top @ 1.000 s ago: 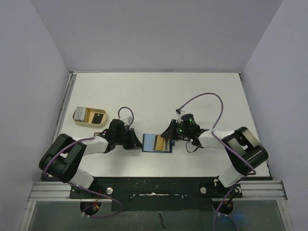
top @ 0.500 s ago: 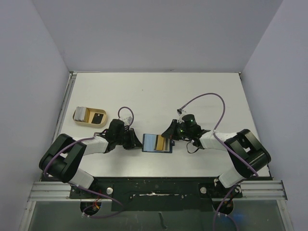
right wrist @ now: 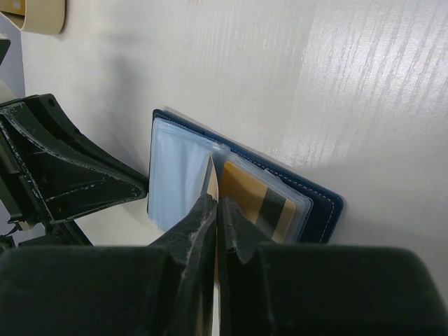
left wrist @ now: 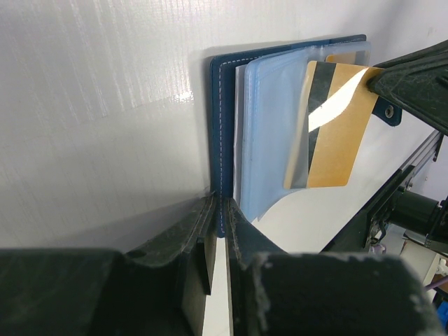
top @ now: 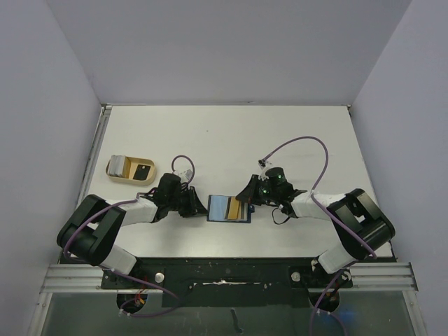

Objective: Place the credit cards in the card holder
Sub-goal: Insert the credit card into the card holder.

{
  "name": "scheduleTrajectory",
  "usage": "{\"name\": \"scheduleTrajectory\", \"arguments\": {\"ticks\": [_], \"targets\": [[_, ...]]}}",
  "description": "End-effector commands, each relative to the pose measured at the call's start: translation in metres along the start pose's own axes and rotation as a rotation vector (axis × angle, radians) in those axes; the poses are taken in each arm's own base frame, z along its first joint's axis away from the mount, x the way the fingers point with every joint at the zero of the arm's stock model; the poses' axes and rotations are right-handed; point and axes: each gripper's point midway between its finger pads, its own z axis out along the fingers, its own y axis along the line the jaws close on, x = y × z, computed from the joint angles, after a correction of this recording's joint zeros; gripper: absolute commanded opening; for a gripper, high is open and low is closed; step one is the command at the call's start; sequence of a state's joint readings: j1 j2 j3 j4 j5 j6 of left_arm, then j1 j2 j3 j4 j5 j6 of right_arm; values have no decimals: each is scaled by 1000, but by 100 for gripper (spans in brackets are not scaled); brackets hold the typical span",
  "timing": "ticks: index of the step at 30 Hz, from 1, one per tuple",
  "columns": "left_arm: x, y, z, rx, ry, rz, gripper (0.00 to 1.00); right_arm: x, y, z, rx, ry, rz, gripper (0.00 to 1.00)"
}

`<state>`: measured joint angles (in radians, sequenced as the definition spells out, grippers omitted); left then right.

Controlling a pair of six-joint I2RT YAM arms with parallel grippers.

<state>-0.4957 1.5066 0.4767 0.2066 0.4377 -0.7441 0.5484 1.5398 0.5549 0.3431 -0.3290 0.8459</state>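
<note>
Card holder [top: 229, 208] lies open on table [top: 224, 133] between both grippers. Left gripper [left wrist: 218, 210] pinches its navy cover edge; right gripper [right wrist: 215, 210] clamped on gold card [left wrist: 336, 126], part-way under a clear sleeve. Beige tray [top: 130, 180], far left, holds black card [top: 143, 171]

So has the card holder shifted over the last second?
No. The card holder lies just as far right of the beige tray as before, at the same angle.
</note>
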Motion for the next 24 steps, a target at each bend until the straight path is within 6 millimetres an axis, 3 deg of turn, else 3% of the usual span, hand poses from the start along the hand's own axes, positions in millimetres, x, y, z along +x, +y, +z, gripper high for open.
{"name": "scheduleTrajectory", "arguments": {"ticks": [1, 12, 24], "targets": [[7, 19, 3, -70, 7, 9, 10, -11, 7, -4, -23, -41, -18, 0], [8, 20, 4, -71, 10, 10, 10, -14, 10, -7, -26, -52, -15, 0], [5, 19, 4, -73, 10, 17, 10, -3, 3, 1, -5, 20, 1, 0]]}}
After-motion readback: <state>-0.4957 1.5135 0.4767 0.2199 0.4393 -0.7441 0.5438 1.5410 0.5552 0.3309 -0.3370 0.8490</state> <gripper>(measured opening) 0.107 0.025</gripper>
